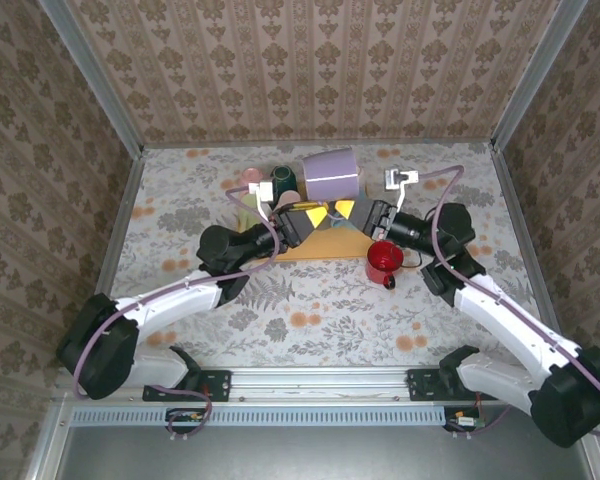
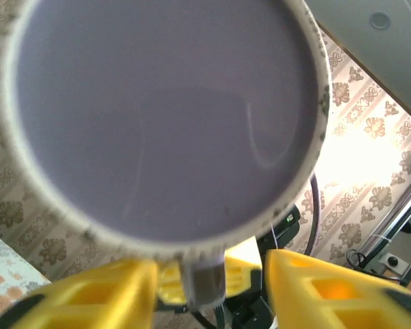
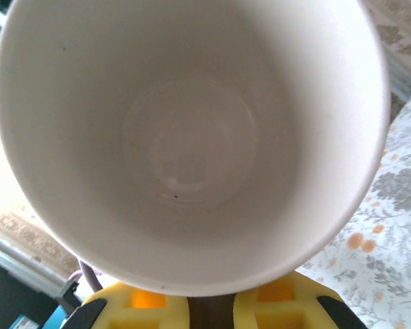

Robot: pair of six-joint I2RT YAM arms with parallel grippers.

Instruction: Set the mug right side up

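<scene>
Status: the lavender mug [image 1: 330,172] is off the table [image 1: 180,210], in the air above the middle of the far edge, lying roughly on its side; you see its flat base from the left wrist and its white inside from the right wrist. Judged about halfway: lifted and tipped, not yet mouth-up, not yet set down.

Right gripper [image 3: 211,305]: yellow fingers tight against a dark piece at the mug's rim, so I read it as clamped on the mug. Left gripper [image 2: 209,288]: fingers spread, a grey part of the mug between them with gaps on both sides; I read it as unclamped.

Left for you: finish the rotation until the mouth faces up; lower it to a bare patch of table; release.

Count: 1 lavender mug; 1 red mug [image 1: 382,260] standing mouth-up right of the table's centre; 1 orange mat [image 1: 325,248] at centre; 2 grippers; more mugs along the far edge, pink and dark green among them.
</scene>
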